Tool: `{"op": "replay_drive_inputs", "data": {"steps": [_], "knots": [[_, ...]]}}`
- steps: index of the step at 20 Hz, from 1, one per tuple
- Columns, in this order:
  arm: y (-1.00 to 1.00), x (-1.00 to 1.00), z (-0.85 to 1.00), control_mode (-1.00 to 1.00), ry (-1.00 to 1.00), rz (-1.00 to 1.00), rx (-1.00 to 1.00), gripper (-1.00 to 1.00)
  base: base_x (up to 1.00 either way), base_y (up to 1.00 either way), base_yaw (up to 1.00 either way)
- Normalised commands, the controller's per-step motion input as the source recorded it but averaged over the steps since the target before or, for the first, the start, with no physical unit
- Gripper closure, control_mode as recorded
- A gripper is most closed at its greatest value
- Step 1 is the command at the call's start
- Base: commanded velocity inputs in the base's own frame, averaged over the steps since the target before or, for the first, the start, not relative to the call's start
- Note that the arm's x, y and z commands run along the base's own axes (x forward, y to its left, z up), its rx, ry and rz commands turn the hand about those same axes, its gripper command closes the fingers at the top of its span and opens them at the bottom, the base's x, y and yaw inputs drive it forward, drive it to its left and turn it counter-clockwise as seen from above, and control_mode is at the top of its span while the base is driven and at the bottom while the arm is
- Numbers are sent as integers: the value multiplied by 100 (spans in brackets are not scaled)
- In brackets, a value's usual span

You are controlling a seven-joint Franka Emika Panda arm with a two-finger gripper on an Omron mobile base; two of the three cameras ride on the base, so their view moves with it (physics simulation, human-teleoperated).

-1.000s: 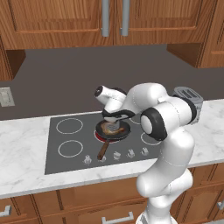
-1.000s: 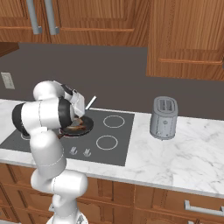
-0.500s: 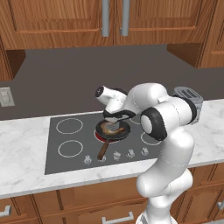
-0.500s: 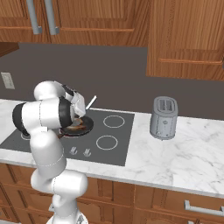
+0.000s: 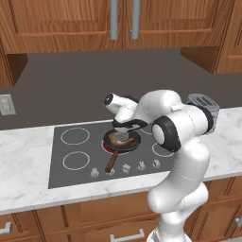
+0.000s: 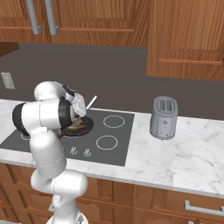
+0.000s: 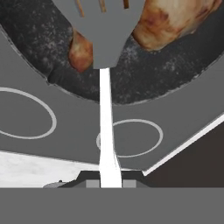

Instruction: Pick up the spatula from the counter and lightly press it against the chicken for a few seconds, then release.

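Stovetop (image 5: 94, 142) below: pincer (image 7: 105, 180) clamped on spatula (image 7: 105, 113), blade pressing chicken (image 7: 168, 22) just ahead; next, probably, ease off gently.

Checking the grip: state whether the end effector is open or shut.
Shut: the end effector clamps the white handle of the grey slotted spatula, its blade over the browned chicken piece.

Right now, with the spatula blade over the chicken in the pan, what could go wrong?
The gripper pinches the spatula partway along its thin handle, so pressing may twist it in the grip. The blade covers just part of the chicken; a push could slide the meat across the pan. Opening here would probably drop the spatula into the pan.
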Motion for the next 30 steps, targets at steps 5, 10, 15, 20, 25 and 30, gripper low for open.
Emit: {"op": "replay_drive_inputs", "data": {"steps": [5,10,15,20,25,30], "knots": [[0,0,-5,-100,0,3,0,100,0,0,0],[0,0,-2,-100,0,2,0,100,0,0,0],[0,-1,0,-100,-3,2,0,100,0,0,0],[0,-12,8,-100,-5,1,0,100,0,0,0],[-7,-25,23,-100,-7,2,0,100,0,0,0],[-22,-20,33,-100,0,2,0,100,0,0,0]]}}
